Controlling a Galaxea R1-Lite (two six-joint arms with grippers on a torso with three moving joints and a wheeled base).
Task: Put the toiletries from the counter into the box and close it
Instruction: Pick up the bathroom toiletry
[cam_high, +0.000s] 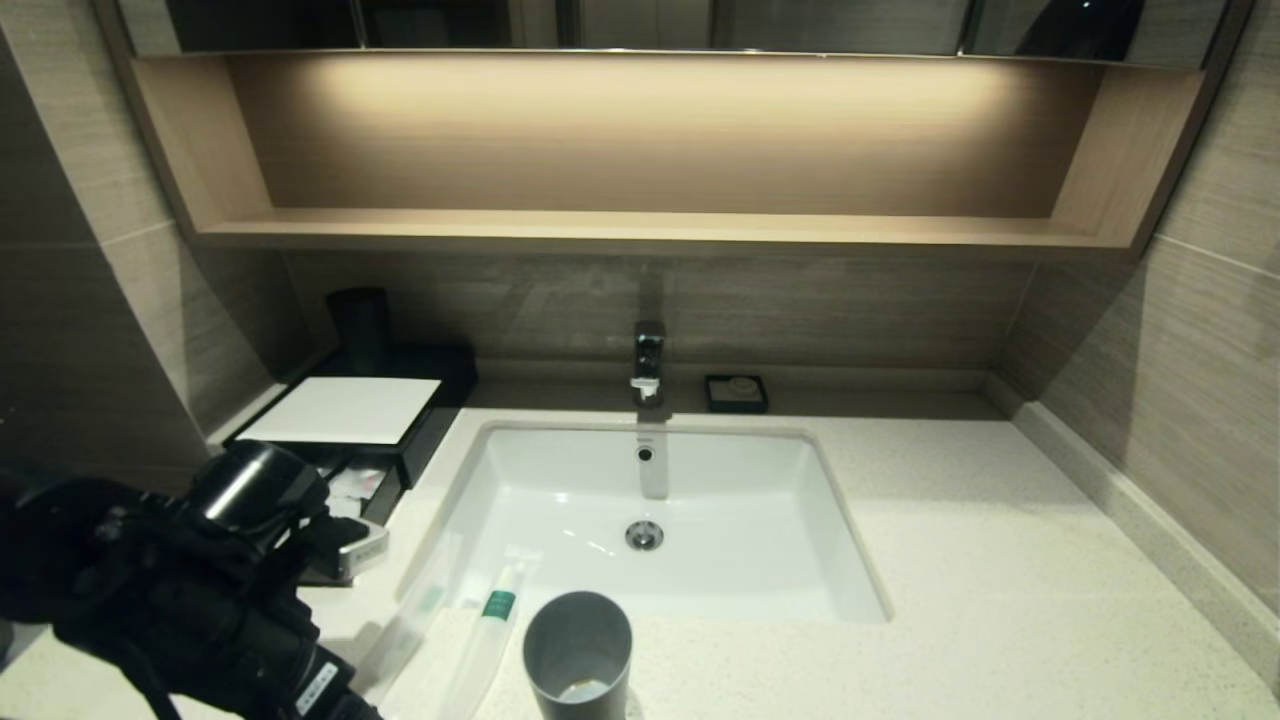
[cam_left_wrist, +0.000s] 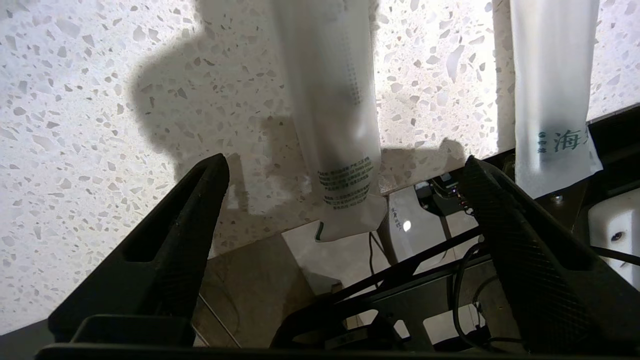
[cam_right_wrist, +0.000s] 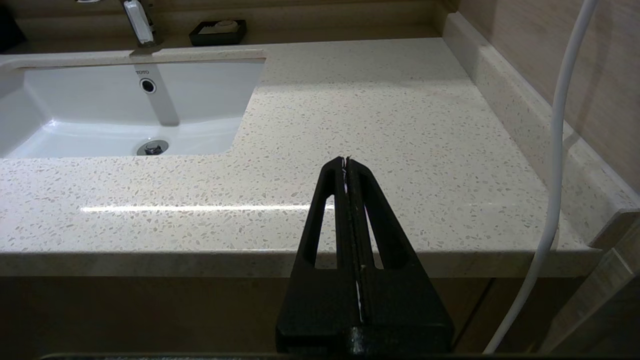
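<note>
Two slim clear-white packets lie on the counter (cam_high: 950, 560) at its front, left of the sink (cam_high: 760, 560): a plain one (cam_high: 420, 610) and one with a green band (cam_high: 492, 635). My left arm (cam_high: 200, 580) reaches over them. In the left wrist view my left gripper (cam_left_wrist: 345, 160) is open, its fingers on either side of the end of one packet (cam_left_wrist: 330, 100), which overhangs the counter's front edge. The second packet (cam_left_wrist: 552, 85) lies beside it. The black box (cam_high: 345, 410) stands at the back left with its drawer (cam_high: 360, 485) pulled out. My right gripper (cam_right_wrist: 346, 160) is shut and empty, before the counter's front right edge.
A grey cup (cam_high: 578, 650) stands at the front edge right of the packets. A faucet (cam_high: 648, 360) and a small black soap dish (cam_high: 736, 393) are behind the sink. A dark cylinder (cam_high: 360, 325) stands on the back of the box's top. A white cable (cam_right_wrist: 560, 150) hangs by the right wall.
</note>
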